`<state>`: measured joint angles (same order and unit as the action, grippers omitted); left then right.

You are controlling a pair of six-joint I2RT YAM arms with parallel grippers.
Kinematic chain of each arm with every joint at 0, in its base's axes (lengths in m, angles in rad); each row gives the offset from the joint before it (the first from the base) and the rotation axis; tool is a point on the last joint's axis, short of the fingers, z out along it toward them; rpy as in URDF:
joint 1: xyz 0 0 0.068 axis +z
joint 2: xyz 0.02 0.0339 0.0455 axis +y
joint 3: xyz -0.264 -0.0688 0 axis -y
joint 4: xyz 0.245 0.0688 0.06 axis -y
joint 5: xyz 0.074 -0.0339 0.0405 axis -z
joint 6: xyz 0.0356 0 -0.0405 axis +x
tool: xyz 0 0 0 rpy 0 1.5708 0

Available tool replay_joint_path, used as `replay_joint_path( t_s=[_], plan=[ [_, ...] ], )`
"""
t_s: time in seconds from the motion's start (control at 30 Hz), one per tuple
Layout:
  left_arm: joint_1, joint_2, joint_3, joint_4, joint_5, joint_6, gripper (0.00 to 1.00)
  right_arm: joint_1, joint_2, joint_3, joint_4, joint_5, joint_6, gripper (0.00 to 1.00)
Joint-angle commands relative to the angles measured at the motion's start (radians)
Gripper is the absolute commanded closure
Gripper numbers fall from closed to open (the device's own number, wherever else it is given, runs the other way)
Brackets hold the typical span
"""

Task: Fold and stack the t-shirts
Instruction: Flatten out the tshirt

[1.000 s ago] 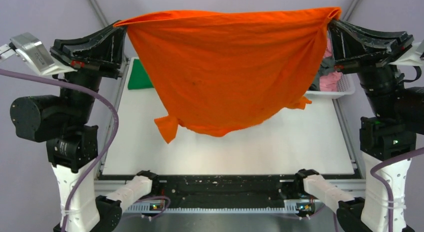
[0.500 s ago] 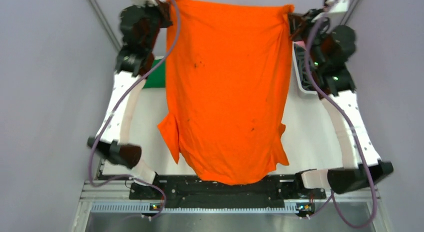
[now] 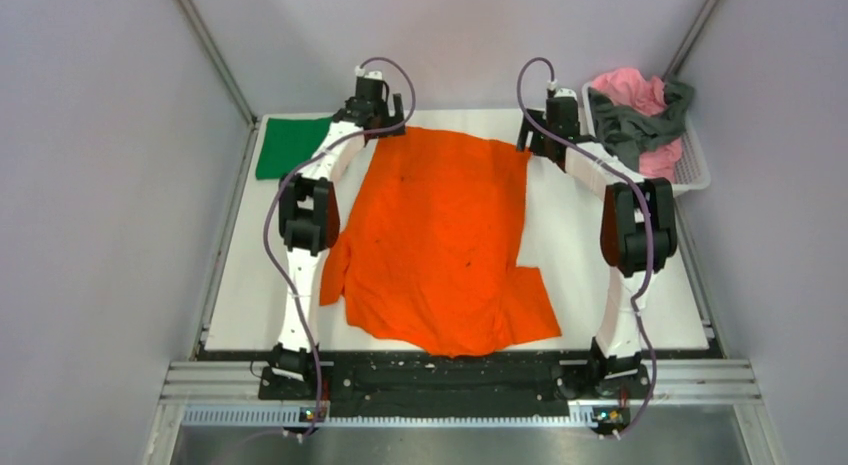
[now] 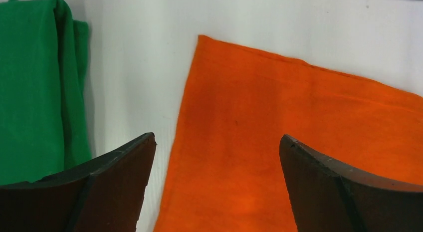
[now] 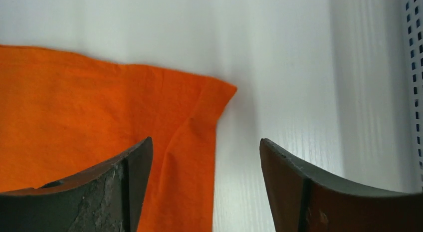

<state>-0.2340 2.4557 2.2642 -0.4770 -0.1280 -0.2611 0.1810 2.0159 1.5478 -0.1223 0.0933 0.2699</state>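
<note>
The orange t-shirt [image 3: 440, 240] lies spread flat on the white table [image 3: 600, 255], its hem at the far side and its sleeves toward the near edge. My left gripper [image 3: 385, 125] hovers open over the shirt's far left corner [image 4: 224, 92], holding nothing. My right gripper [image 3: 528, 137] stands open above the far right corner [image 5: 199, 102], one finger over the cloth and one over bare table. A folded green t-shirt [image 3: 290, 145] [image 4: 35, 82] rests at the far left. Pink [image 3: 630, 90] and dark grey [image 3: 640, 125] t-shirts are heaped in the basket.
A white plastic basket [image 3: 690, 170] sits at the far right corner of the table, its perforated wall [image 5: 415, 67] close beside my right gripper. Metal frame posts rise at both far corners. A black rail [image 3: 450, 370] runs along the near edge by the arm bases.
The orange shirt, held up stretched between both grippers, was swung forward and laid flat on the table. Both grippers have opened and let go of its far corners.
</note>
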Motion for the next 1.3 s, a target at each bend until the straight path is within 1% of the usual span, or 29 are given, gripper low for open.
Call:
replay_joint_path(
  t_s=[0.0, 0.1, 0.13, 0.23, 0.37, 0.43, 0.5, 0.53, 0.63, 0.7, 0.77, 0.83, 0.87, 0.93, 1.0, 1.07, 1.13, 1.17, 1.2, 1.27],
  plan=[
    [-0.005, -0.235, -0.055, 0.107, 0.052, -0.070, 0.01, 0.002, -0.064, 0.110, 0.065, -0.053, 0.006, 0.19],
    [-0.008, -0.321, -0.184, 0.062, 0.136, -0.138, 0.01, 0.030, -0.054, 0.091, 0.102, -0.158, -0.010, 0.16],
    [-0.011, -0.356, -0.249, 0.051, 0.186, -0.174, 0.01, 0.043, -0.038, 0.092, 0.104, -0.191, -0.023, 0.16],
    [-0.029, -0.495, -0.487, 0.057, 0.279, -0.224, 0.01, 0.077, 0.034, 0.132, 0.081, -0.295, -0.032, 0.15],
    [-0.075, -0.666, -0.816, 0.065, 0.317, -0.273, 0.01, 0.110, 0.142, 0.202, 0.067, -0.345, -0.013, 0.15],
    [-0.095, -0.732, -0.942, 0.080, 0.343, -0.300, 0.01, 0.123, 0.191, 0.242, 0.048, -0.352, -0.021, 0.15],
    [-0.098, -0.767, -1.025, 0.090, 0.383, -0.317, 0.01, 0.132, 0.235, 0.282, 0.023, -0.354, -0.024, 0.15],
    [-0.096, -0.769, -1.052, 0.091, 0.372, -0.325, 0.01, 0.135, 0.252, 0.287, 0.016, -0.355, -0.021, 0.15],
    [-0.079, -0.717, -1.067, 0.084, 0.344, -0.346, 0.01, 0.134, 0.274, 0.271, -0.012, -0.336, -0.004, 0.16],
    [-0.061, -0.635, -1.009, 0.039, 0.346, -0.357, 0.01, 0.135, 0.266, 0.240, -0.044, -0.302, -0.008, 0.16],
    [-0.051, -0.554, -0.955, 0.007, 0.312, -0.349, 0.01, 0.133, 0.232, 0.169, -0.050, -0.255, -0.016, 0.16],
    [-0.032, -0.476, -0.888, -0.004, 0.298, -0.333, 0.01, 0.132, 0.176, 0.067, -0.050, -0.210, -0.013, 0.16],
    [-0.018, -0.430, -0.826, -0.016, 0.298, -0.332, 0.01, 0.130, 0.144, 0.011, -0.048, -0.183, -0.001, 0.16],
    [-0.003, -0.305, -0.653, -0.064, 0.322, -0.327, 0.01, 0.129, 0.068, -0.123, -0.045, -0.149, 0.040, 0.17],
    [-0.003, -0.178, -0.458, -0.089, 0.351, -0.297, 0.01, 0.128, -0.029, -0.270, -0.027, -0.171, 0.077, 0.18],
    [-0.006, -0.029, -0.216, -0.127, 0.439, -0.280, 0.01, 0.132, -0.144, -0.429, -0.008, -0.205, 0.114, 0.19],
    [-0.015, 0.132, 0.044, -0.181, 0.520, -0.293, 0.01, 0.151, -0.263, -0.574, -0.029, -0.227, 0.145, 0.20],
    [-0.029, 0.185, 0.140, -0.171, 0.546, -0.302, 0.01, 0.170, -0.319, -0.638, -0.055, -0.244, 0.161, 0.20],
    [-0.046, 0.217, 0.191, -0.122, 0.571, -0.317, 0.01, 0.209, -0.369, -0.702, -0.085, -0.276, 0.164, 0.20],
    [-0.083, 0.223, 0.179, 0.037, 0.621, -0.359, 0.01, 0.296, -0.466, -0.757, -0.159, -0.341, 0.168, 0.20]
  ],
)
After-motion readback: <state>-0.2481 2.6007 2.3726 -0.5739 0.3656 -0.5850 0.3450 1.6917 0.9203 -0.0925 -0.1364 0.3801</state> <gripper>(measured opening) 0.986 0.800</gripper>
